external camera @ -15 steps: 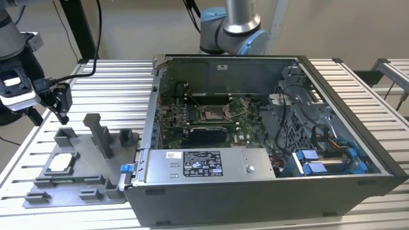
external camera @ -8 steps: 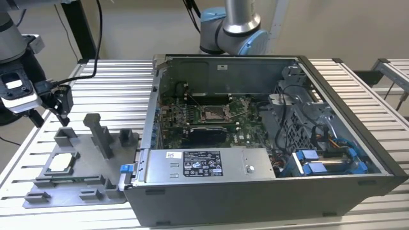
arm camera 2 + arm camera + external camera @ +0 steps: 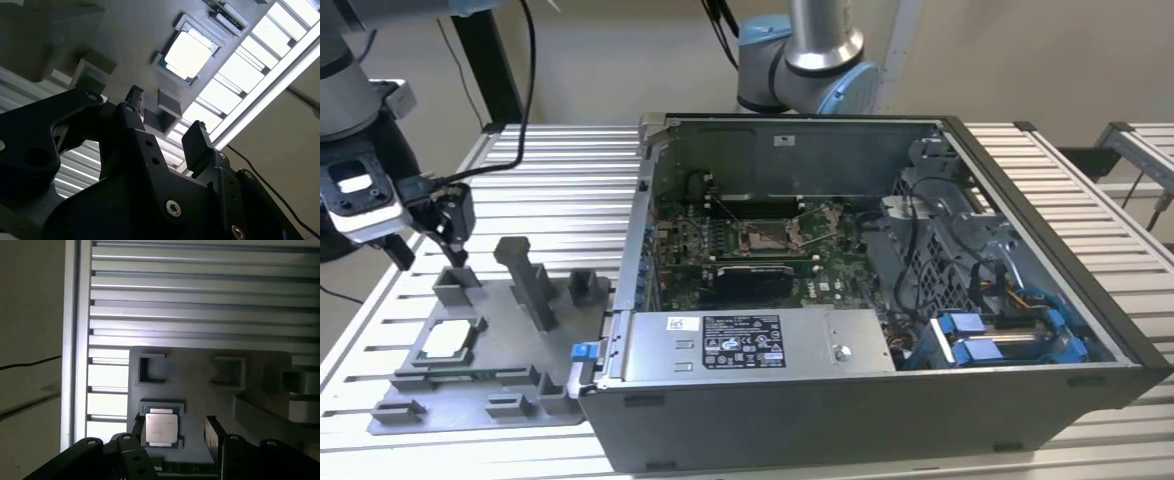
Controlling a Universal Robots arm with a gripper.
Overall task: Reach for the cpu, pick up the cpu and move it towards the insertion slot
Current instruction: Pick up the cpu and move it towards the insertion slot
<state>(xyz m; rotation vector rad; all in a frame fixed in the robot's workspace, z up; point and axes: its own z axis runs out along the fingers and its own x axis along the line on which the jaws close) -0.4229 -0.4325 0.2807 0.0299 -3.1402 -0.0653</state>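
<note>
Black two-fingered pincer [image 3: 430,250] hangs open and empty over the grey plastic fixture plate [image 3: 454,418] at the exterior view's left. The flat silver-white square cpu [image 3: 161,429] lies seated in the plate's recess, apparently just below the pincer, kept square for grasping. The silver-framed insertion slot [image 3: 767,235] lies well apart, on the green motherboard.

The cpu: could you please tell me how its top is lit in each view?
Second wrist view: the small flat silver-white square cpu glares almost white; first wrist view: evenly lit, no glare; exterior view: pale, bright.
</note>
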